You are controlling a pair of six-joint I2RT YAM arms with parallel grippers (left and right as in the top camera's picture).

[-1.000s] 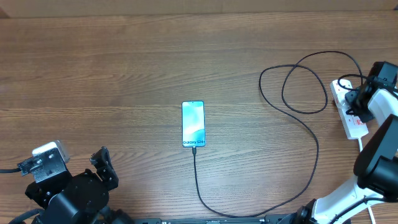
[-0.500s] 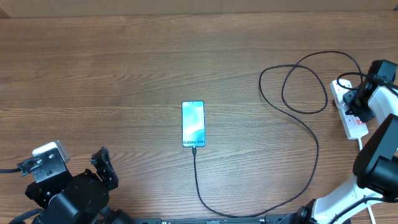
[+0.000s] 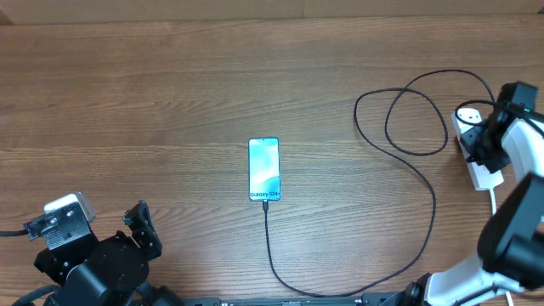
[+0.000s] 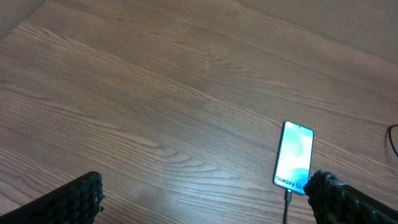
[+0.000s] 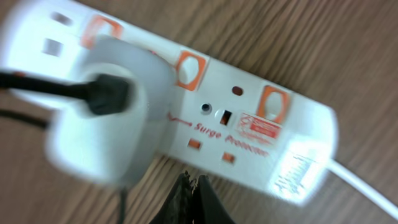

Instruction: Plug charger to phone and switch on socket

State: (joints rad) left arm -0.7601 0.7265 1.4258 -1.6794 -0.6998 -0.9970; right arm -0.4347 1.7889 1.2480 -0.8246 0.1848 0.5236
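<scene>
Slim blue-screen phone (image 3: 263, 169) flat on wooden tabletop (image 3: 170, 85), thin black charger cable (image 3: 425, 183) at its lower edge. White red-switched power strip (image 5: 249, 118) far right of phone, right claw (image 5: 192, 185) pinched together over it. Left claw (image 4: 205, 190) apart, lower-left of phone.

Overhead, the right arm (image 3: 514, 127) hides most of the socket (image 3: 482, 177). In the wrist view, the white plug (image 5: 112, 124) on the socket's left end is blurred.
</scene>
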